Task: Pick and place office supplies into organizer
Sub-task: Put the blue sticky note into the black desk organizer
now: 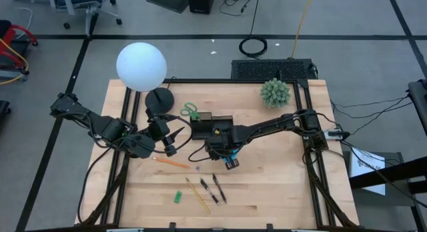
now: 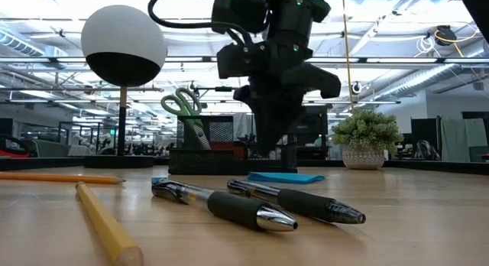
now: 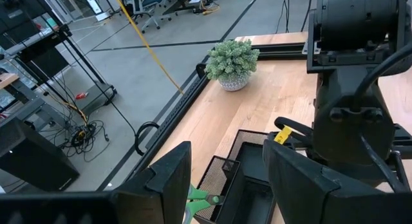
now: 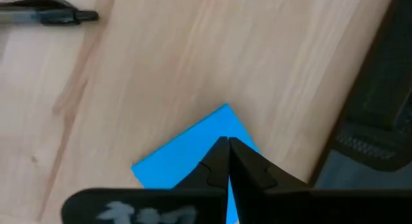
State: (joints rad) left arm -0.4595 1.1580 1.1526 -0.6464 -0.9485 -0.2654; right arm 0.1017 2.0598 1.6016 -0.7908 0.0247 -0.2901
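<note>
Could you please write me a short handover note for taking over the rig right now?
Right hand: shut, fingertips down over the blue sticky pad on the table beside the organizer; whether it grips the pad is unclear.
Left hand: open, empty, hovering near the organizer's left end.
Done: green scissors stand in the organizer.
Left: the pad, orange pencil, yellow pencil, two pens, small green piece, all on the table.

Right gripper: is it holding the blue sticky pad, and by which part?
The right gripper is shut over the blue sticky pad, fingertips at a corner. The pad appears flat on the table; a hold cannot be told.
</note>
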